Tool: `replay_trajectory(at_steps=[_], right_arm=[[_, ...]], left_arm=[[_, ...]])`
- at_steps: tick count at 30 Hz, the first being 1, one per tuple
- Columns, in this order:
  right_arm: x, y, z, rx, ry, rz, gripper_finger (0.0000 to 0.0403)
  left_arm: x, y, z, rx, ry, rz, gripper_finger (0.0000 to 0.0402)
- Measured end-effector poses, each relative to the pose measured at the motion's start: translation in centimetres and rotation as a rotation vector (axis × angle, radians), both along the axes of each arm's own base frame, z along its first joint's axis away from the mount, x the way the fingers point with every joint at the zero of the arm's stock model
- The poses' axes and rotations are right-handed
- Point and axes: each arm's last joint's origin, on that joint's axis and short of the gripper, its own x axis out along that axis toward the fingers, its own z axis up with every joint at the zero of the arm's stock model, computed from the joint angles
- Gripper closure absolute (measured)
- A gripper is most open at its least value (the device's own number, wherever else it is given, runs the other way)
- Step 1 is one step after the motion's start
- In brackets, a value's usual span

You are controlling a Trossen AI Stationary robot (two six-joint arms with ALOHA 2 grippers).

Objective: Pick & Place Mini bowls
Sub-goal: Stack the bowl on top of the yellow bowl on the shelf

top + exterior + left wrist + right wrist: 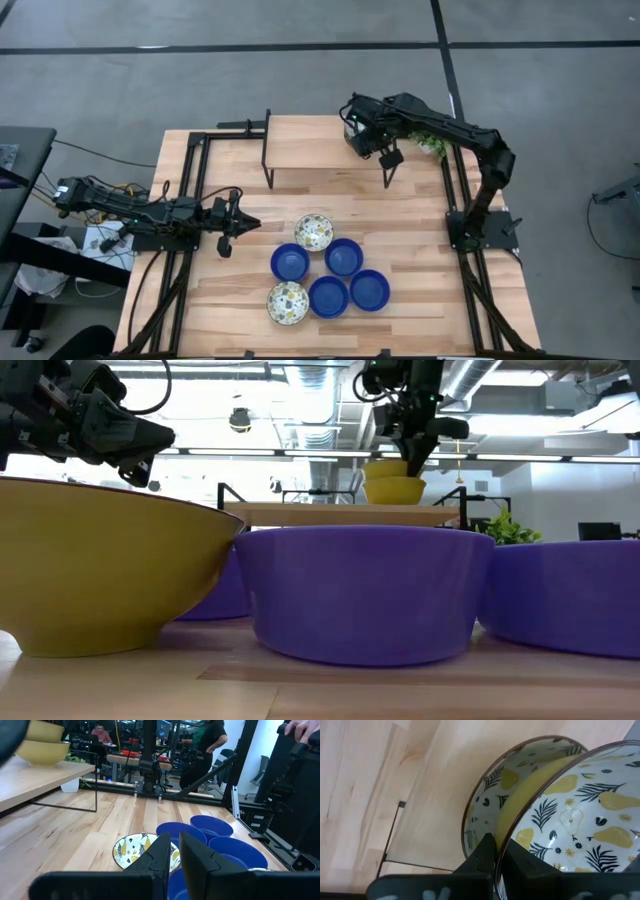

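The right gripper (495, 851) is closed on the rim of the upper patterned bowl (570, 815) (nested in another on the shelf (310, 150)); it should be lowered squarely before being let go. The left gripper (243, 222), closed and empty, waits beside the bowls on the surface (420, 230).

four blue mini bowls (343, 256) on the table, two floral mini bowls (313, 232) beside them, two more floral bowls (560, 815) stacked on the shelf (310, 152), two arms

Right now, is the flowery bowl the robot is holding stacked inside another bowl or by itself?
Stacked. The right gripper pinches the rim of the upper floral bowl, which sits nested in a second floral bowl on the raised shelf.
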Motion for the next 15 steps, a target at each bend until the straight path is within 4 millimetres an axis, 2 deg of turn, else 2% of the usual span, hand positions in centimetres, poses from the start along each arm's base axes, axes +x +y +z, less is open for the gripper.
replay_trajectory(at_steps=[15], right_arm=[[0.03, 0.12, 0.0, 0.012, -0.011, -0.019, 0.0387]], left_arm=[[0.0, 0.0, 0.03, 0.0, -0.002, 0.0, 0.0363]])
